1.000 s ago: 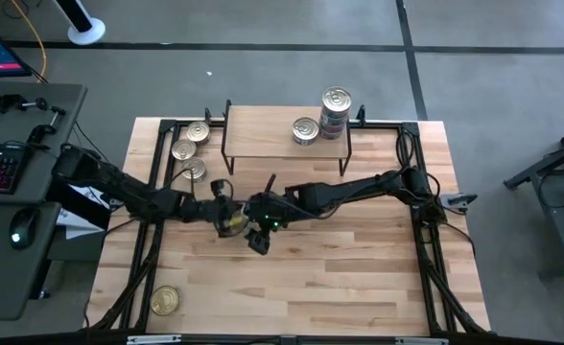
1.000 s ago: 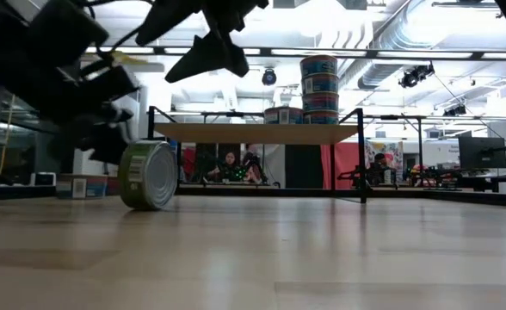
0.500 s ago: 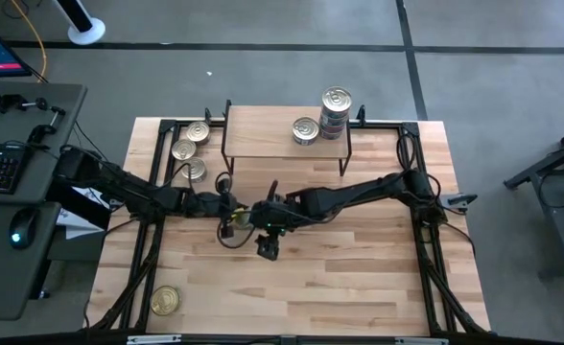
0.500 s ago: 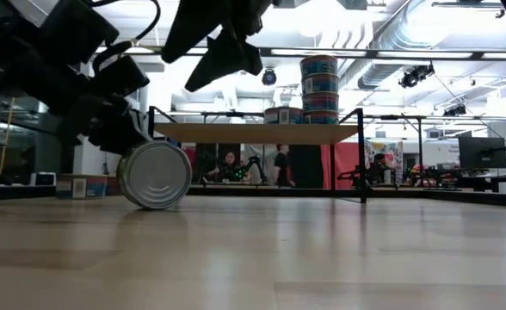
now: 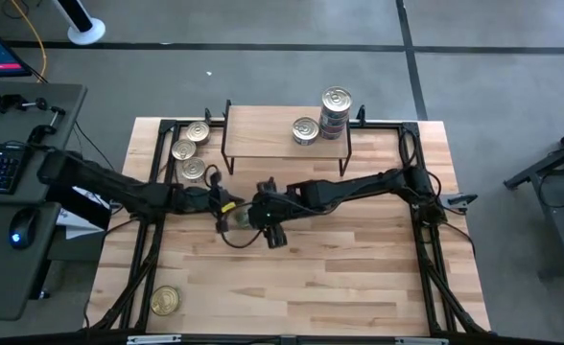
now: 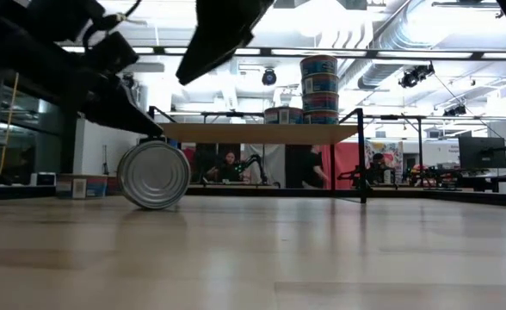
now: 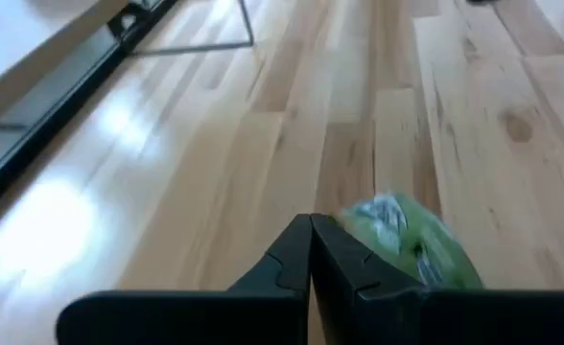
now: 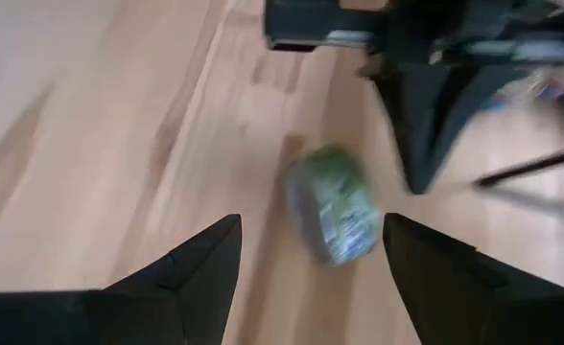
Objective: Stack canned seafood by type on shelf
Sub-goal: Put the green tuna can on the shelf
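Observation:
A green-labelled tin of canned seafood (image 5: 235, 218) stands on its rim on the table, its flat face toward the low camera (image 6: 154, 175). My left gripper (image 5: 223, 204) is shut and hangs just above and beside the tin (image 7: 411, 244), with a gap showing between them in the right wrist view. My right gripper (image 8: 311, 259) is open above the tin (image 8: 332, 203), one finger to either side, clear of it. On the shelf (image 5: 263, 129) at the far side stand a stack of tins (image 5: 335, 110) and a single tin (image 5: 305, 129).
Three loose tins (image 5: 191, 151) lie on the table left of the shelf, and another (image 5: 165, 300) lies near the front left corner. Black frame rails (image 5: 157, 192) run along the table's sides. Bare planks (image 5: 359, 278) stretch across the near right.
The green tin, on its rim, has turned about: its label faced the low camera, now its flat end does, and it has shifted slightly. My left gripper has risen off it. My right gripper has rolled its wrist above the tin.

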